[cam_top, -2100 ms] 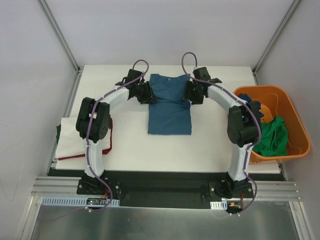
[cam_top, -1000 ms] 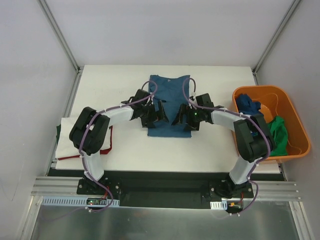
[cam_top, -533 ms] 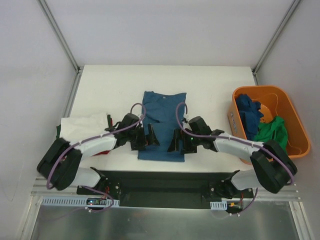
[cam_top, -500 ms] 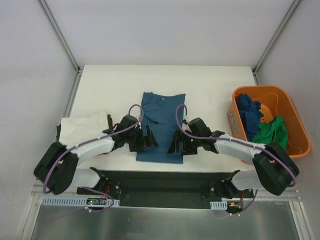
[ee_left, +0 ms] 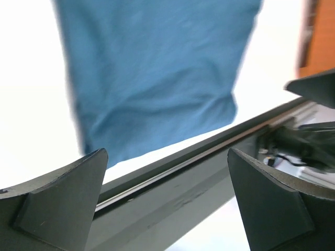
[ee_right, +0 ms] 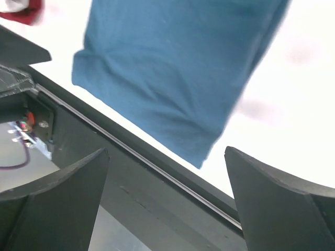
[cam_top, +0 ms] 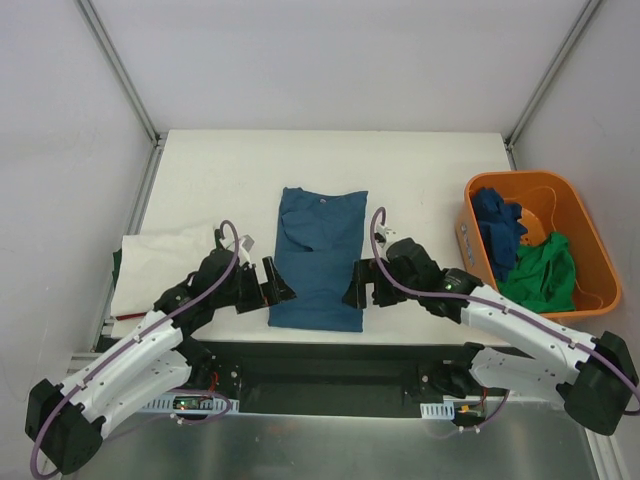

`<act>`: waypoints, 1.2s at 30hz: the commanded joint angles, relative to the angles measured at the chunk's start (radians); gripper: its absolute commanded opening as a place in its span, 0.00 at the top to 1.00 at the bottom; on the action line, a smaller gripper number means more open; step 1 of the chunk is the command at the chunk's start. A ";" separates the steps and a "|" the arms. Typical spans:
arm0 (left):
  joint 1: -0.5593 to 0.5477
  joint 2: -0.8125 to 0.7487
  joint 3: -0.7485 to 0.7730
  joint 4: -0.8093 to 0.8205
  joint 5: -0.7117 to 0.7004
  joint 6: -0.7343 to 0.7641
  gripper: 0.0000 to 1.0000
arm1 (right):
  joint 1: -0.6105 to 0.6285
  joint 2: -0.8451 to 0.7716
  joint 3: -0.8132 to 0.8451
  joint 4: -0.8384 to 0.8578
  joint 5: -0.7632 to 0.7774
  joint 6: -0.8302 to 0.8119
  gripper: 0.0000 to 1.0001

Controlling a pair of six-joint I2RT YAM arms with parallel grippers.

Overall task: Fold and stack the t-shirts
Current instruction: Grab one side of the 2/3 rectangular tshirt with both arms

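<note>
A blue t-shirt (cam_top: 318, 258), folded into a long narrow rectangle, lies flat in the middle of the white table (cam_top: 420, 190), its lower hem at the near edge. My left gripper (cam_top: 273, 288) is open and empty just left of the hem's left corner. My right gripper (cam_top: 357, 288) is open and empty just right of the right corner. The left wrist view shows the shirt (ee_left: 157, 68) beyond the left gripper (ee_left: 167, 209). The right wrist view shows the shirt (ee_right: 172, 68) beyond the right gripper (ee_right: 167, 209). Both pairs of jaws are wide apart, short of the dark front rail.
An orange basket (cam_top: 580, 215) at the right edge holds a dark blue shirt (cam_top: 497, 222) and a green shirt (cam_top: 545, 272). A white shirt (cam_top: 160, 262) lies at the left edge over a red one (ee_right: 21, 13). The dark rail (cam_top: 320, 355) runs along the table's front.
Both arms have drawn back from the far side to the near edge. The blue shirt slid nearer with them and now lies free, both grippers beside its lower corners.
</note>
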 commanded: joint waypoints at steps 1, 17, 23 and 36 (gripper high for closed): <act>-0.001 -0.034 -0.086 -0.113 -0.048 -0.022 0.01 | 0.004 -0.051 -0.089 -0.017 0.020 0.052 0.03; -0.001 0.127 -0.147 -0.030 -0.124 -0.128 0.38 | 0.004 0.068 -0.233 0.157 -0.009 0.253 0.11; -0.001 0.164 -0.181 0.024 -0.071 -0.132 0.66 | 0.007 0.147 -0.256 0.227 -0.075 0.293 0.27; -0.001 0.154 -0.219 0.078 -0.049 -0.137 1.00 | 0.071 0.188 -0.289 0.267 -0.068 0.377 0.56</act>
